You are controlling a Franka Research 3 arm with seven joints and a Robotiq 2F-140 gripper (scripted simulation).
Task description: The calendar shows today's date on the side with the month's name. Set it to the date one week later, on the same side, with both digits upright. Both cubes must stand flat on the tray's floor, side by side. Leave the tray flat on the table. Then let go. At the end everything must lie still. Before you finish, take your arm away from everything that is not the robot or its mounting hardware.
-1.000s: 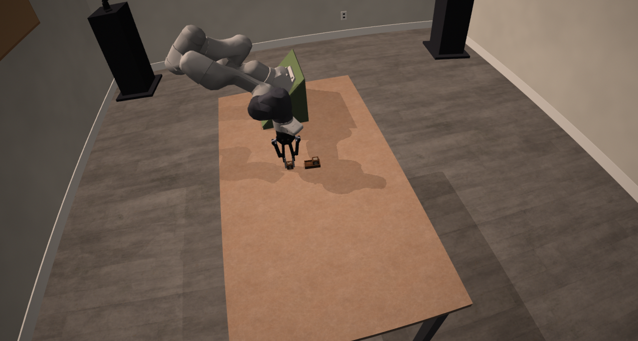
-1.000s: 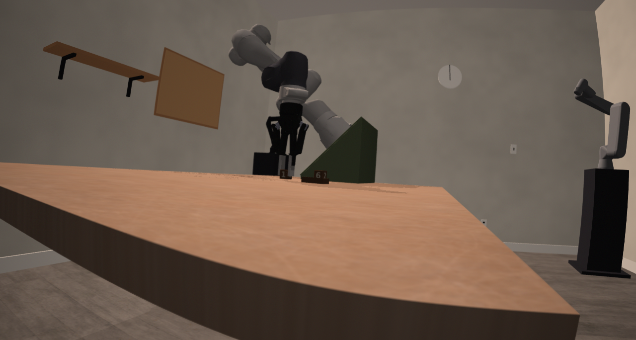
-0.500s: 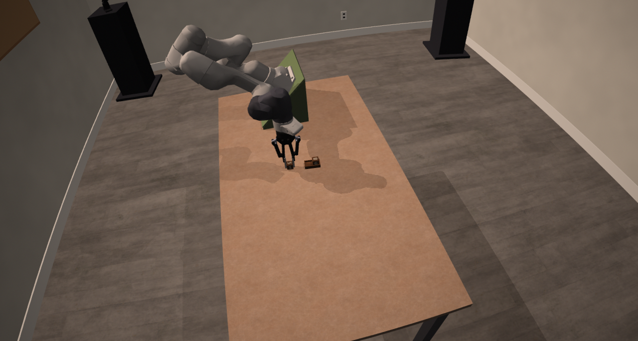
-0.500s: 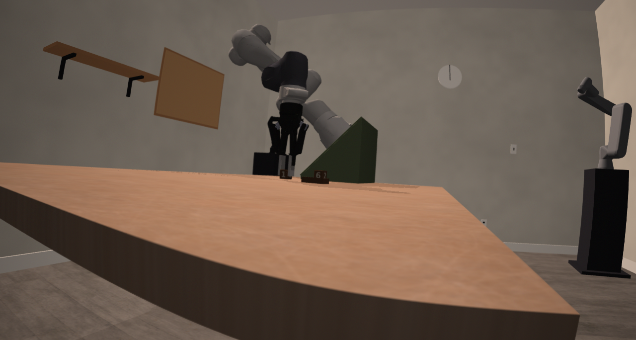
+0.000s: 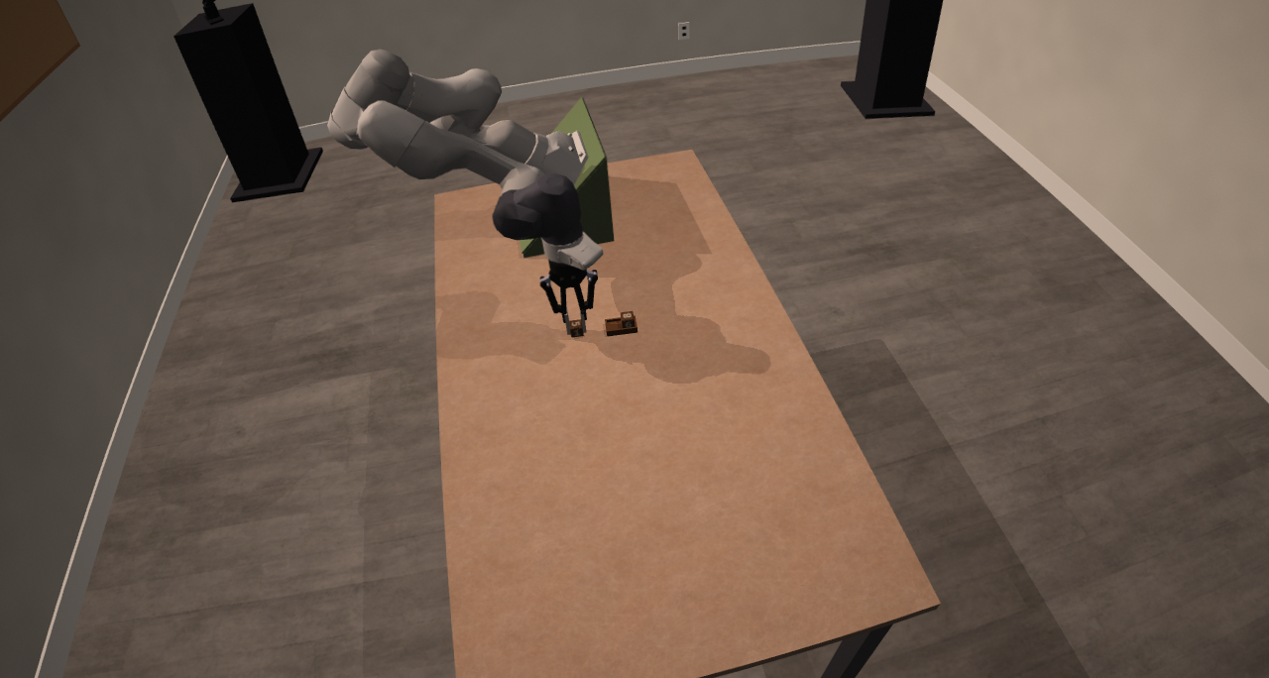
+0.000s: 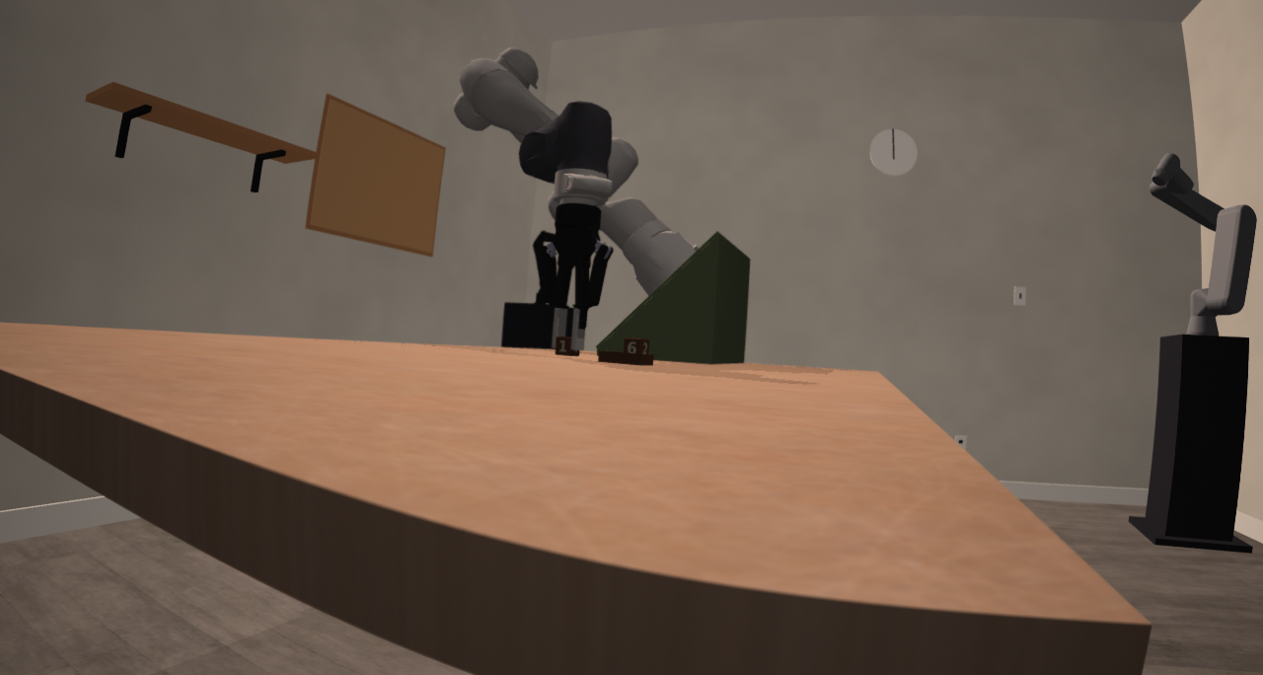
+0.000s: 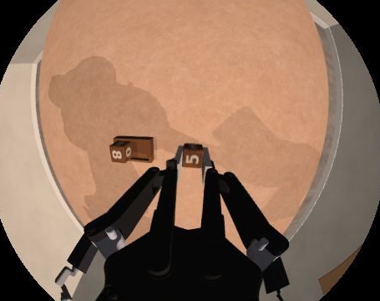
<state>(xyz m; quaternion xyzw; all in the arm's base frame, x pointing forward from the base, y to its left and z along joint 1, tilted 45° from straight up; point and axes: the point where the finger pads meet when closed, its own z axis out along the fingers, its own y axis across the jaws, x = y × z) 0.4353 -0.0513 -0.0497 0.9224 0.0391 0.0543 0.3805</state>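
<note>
My gripper point(image 5: 575, 321) point(image 6: 567, 328) point(image 7: 192, 154) points down and is shut on a brown cube point(image 5: 576, 329) point(image 6: 562, 345) point(image 7: 193, 159), with a finger pad on either side. This cube shows a 5 in the wrist view and a 1 in the exterior view. It is at or just above the table; a gap cannot be made out. The brown tray point(image 5: 612, 325) point(image 6: 615, 358) point(image 7: 144, 147) lies on the table beside it. The other cube point(image 5: 628, 320) point(image 6: 633, 347) point(image 7: 118, 153) stands at one end of the tray, showing 8 and 0 in the wrist view and a 6 in the exterior view. The month's name is not readable.
The green wedge-shaped arm mount point(image 5: 596, 196) point(image 6: 706, 318) stands behind the tray and gripper on the wooden table point(image 5: 674, 497) point(image 6: 564, 441). The other half of the tray, on the side toward the gripper, has no cube in it.
</note>
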